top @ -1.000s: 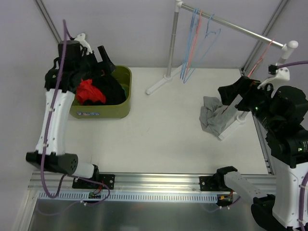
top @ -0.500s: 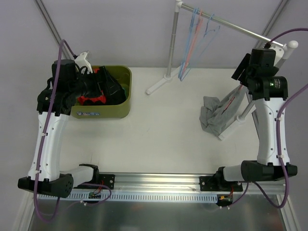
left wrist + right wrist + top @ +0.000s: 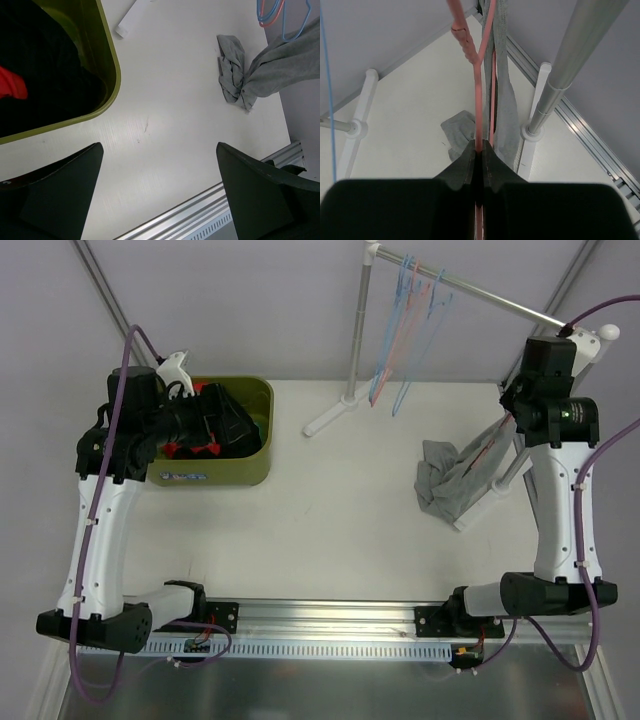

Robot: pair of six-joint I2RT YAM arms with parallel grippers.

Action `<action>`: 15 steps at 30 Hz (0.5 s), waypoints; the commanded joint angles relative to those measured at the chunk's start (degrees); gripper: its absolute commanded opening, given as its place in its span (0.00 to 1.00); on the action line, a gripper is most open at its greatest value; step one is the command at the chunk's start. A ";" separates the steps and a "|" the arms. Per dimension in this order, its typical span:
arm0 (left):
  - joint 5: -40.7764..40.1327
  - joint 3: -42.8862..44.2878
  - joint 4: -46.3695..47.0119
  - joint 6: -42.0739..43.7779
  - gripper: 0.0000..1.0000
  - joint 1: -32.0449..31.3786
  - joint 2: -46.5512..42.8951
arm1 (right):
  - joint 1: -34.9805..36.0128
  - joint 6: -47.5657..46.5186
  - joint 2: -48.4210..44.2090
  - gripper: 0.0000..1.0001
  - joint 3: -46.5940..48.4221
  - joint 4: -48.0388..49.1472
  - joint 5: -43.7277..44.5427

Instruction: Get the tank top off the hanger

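The grey tank top (image 3: pixel 448 480) hangs from a pink wire hanger (image 3: pixel 488 448) at the right end of the rail and trails down into a heap on the table. In the right wrist view my right gripper (image 3: pixel 479 146) is shut on the hanger (image 3: pixel 479 100) just below its twisted neck. The tank top's straps (image 3: pixel 506 117) hang right behind the fingers. My right gripper (image 3: pixel 515 406) sits high beside the rail's end. My left gripper (image 3: pixel 157 147) is open and empty over bare table. From the left wrist the tank top (image 3: pixel 280 70) shows far off.
A green bin (image 3: pixel 256 466) of dark and red clothes sits at the left, under my left gripper (image 3: pixel 213 420). The clothes rail (image 3: pixel 480 295) carries several blue and pink empty hangers (image 3: pixel 400 330). Its white feet (image 3: pixel 330 418) rest on the table. A rail post (image 3: pixel 536 127) stands close to my right fingers.
My right arm moved across and down to the rail's end and its gripper went from open to shut on the pink hanger. The left arm shifted over the bin, still open. The empty hangers sway.
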 commanded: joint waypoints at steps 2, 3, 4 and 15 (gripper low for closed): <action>4.06 2.34 0.07 -1.21 0.99 -0.02 1.79 | -0.33 -1.24 -4.46 0.00 6.17 1.89 -5.12; 5.11 2.69 -0.01 -1.56 0.99 -0.02 2.05 | -0.33 -1.85 -4.82 0.00 6.61 1.62 -7.15; 5.47 3.13 -0.01 -1.92 0.99 -0.11 2.32 | -0.33 -2.20 -5.43 0.00 6.79 1.45 -9.17; 0.64 18.76 0.78 -2.54 0.99 -14.86 10.14 | -0.24 -7.83 -19.92 0.00 -5.58 -6.37 -42.40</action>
